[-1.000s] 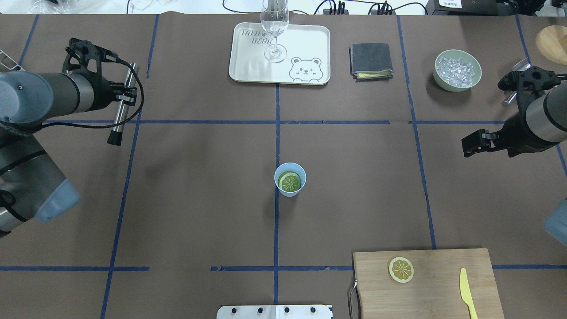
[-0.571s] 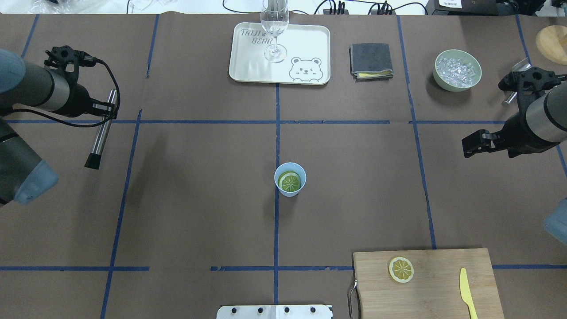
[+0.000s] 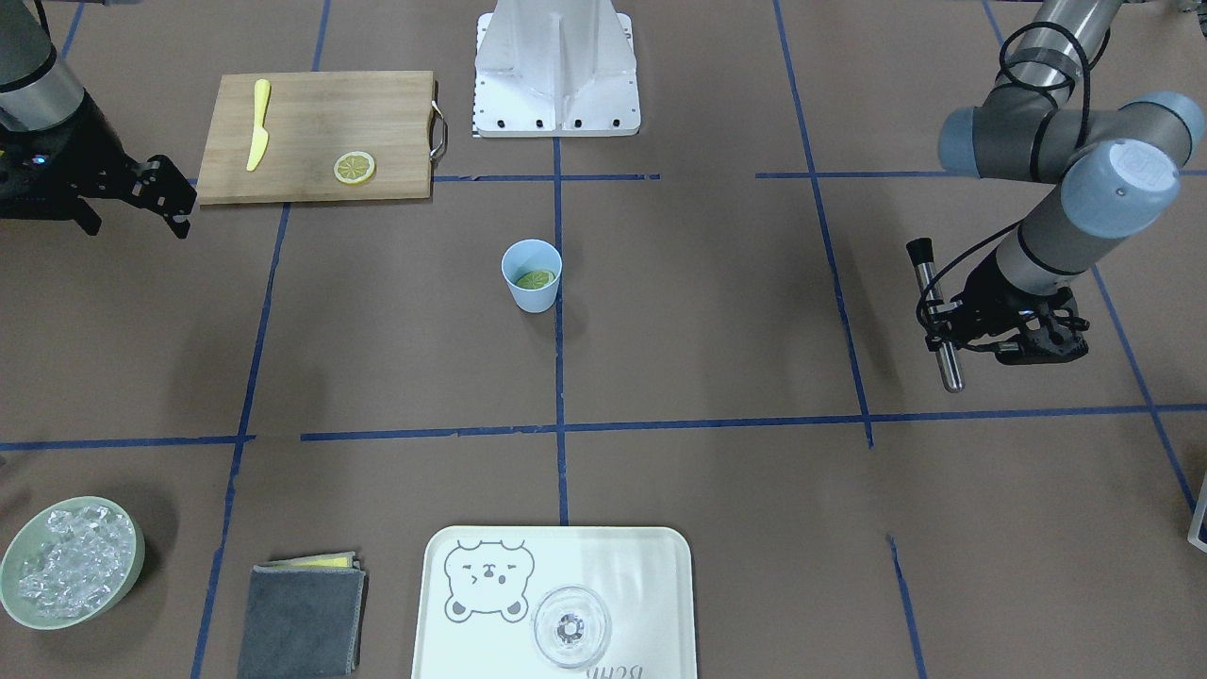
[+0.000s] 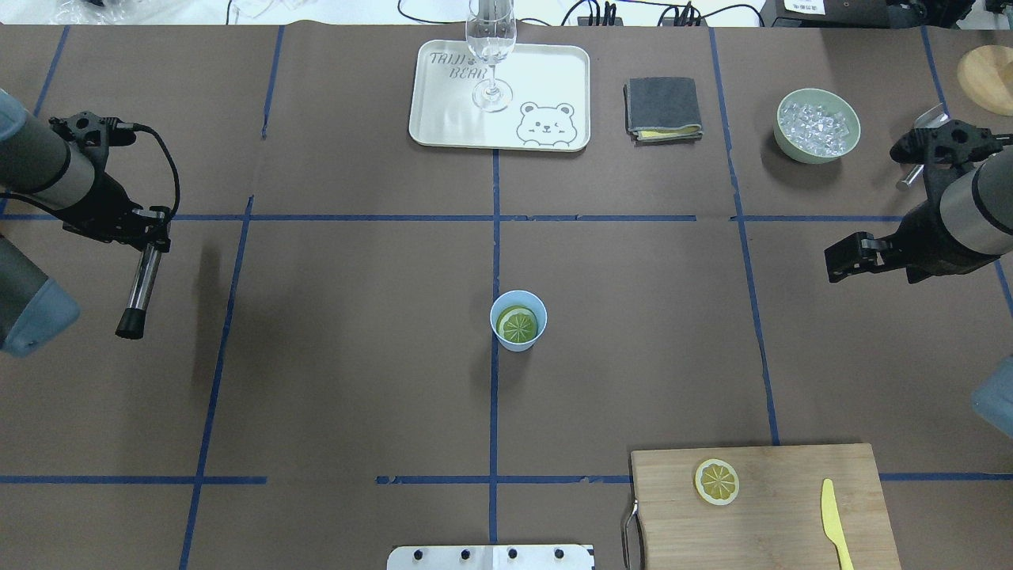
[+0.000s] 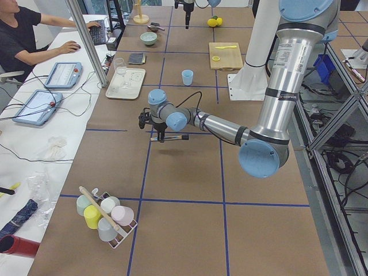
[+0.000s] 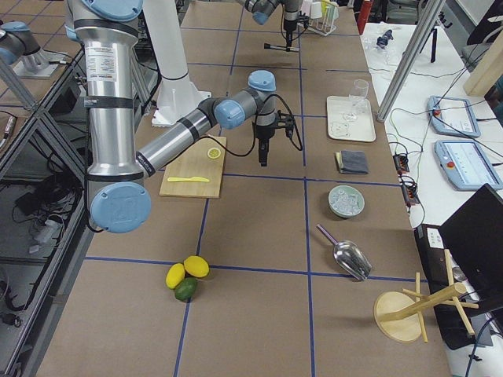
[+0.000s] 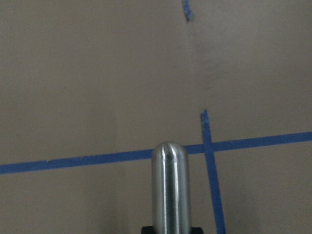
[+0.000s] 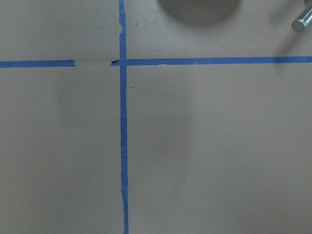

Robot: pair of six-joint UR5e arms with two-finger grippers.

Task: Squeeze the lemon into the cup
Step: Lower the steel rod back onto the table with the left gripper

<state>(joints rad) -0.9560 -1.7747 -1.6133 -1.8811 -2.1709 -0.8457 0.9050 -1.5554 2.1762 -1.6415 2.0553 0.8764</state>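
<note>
Nearest the robot, a spare slice [image 4: 717, 481] lies on the cutting board [image 4: 791, 522]. At the worktop's [image 4: 356, 356] middle, the lemon [image 4: 518, 325] lies inside the cup [image 4: 518, 344]. The left wrist view shows just a steel rod's [image 7: 169, 185] rounded end. The overhead adds its black cap and the left gripper's [image 4: 150, 236] fingers clamping it level. The right gripper [image 4: 840, 261] looks spread and empty.

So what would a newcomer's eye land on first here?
Probably the light-blue cup at the centre of the table, with a lemon slice lying inside it. Next, the left claw out at the robot's left, shut on a metal rod. A second slice lies on the cutting board.
</note>
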